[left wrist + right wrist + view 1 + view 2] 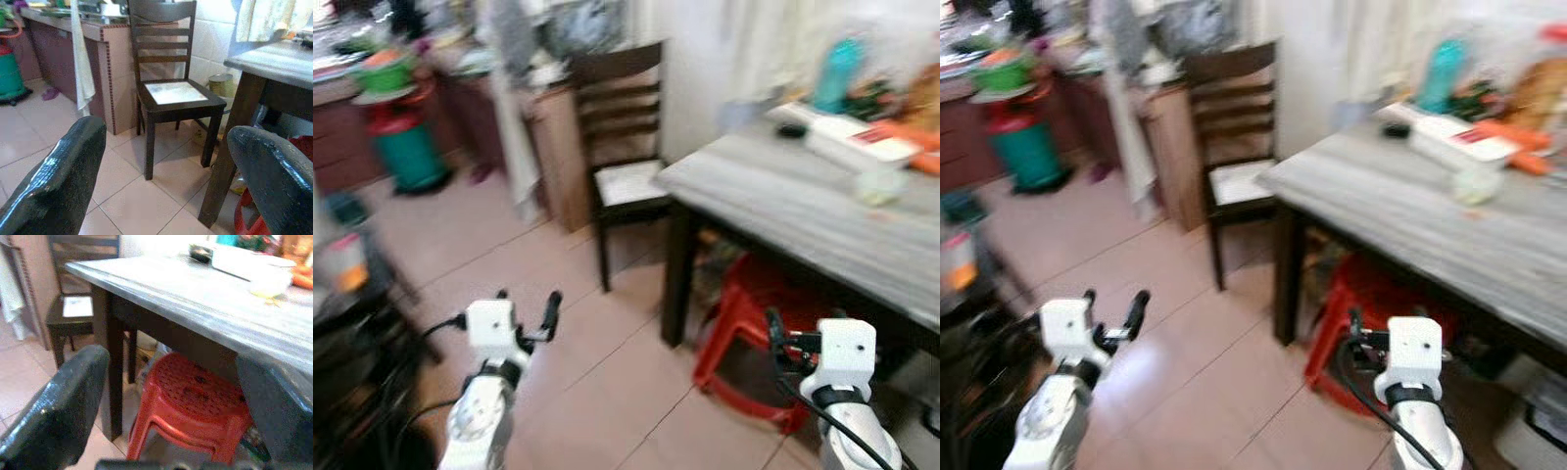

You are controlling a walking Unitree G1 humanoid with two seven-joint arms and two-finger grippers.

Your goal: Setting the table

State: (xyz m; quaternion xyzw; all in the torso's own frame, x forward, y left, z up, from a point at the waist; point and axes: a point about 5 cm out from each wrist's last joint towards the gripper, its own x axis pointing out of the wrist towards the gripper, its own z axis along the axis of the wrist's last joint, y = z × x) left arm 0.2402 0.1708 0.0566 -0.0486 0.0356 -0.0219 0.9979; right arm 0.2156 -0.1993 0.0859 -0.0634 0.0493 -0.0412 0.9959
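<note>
A grey wooden dining table (803, 211) stands ahead on my right, with a teal bottle (835, 73), a white flat box (857, 139), a small pale bowl (881, 184) and orange items at its far end. My left gripper (529, 308) is held at about table height over the floor tiles, open and empty, its fingers (58, 181) pointing at a dark wooden chair (171, 93). My right gripper (783, 338) is held just above the table's height, in front of its edge, open and empty, facing a red plastic stool (195, 396) under the table.
The dark chair (622, 157) stands at the table's near corner beside a tiled counter (553, 147) with a white cloth hanging. A green and red container (401, 127) stands on the floor at the far left. Dark clutter (352, 323) fills the near left. Open tiles lie between.
</note>
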